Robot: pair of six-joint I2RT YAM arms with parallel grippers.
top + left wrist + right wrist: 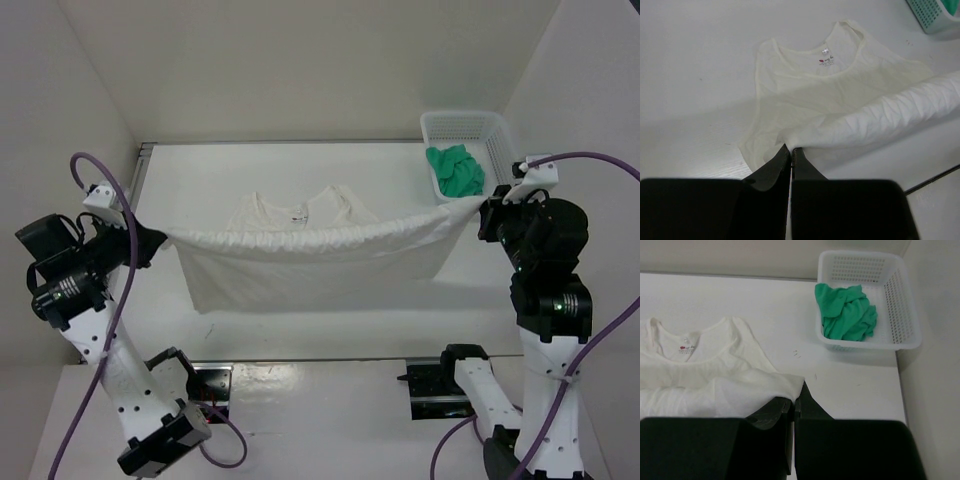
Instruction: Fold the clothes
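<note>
The clothes (310,262) are one white sleeveless garment, stretched wide between both arms above the table. Its neckline end with the label (826,62) still lies flat on the table, and the lifted hem hangs as a taut band. My left gripper (160,238) is shut on the hem's left corner, seen pinched at the fingertips (790,148). My right gripper (483,208) is shut on the right corner (799,385). The garment (710,375) spreads to the left of the right fingers.
A white mesh basket (495,135) stands at the back right corner with a green cloth (455,170) inside it. The basket (905,315) and green cloth (846,312) also show ahead of the right gripper. Walls close in on both sides.
</note>
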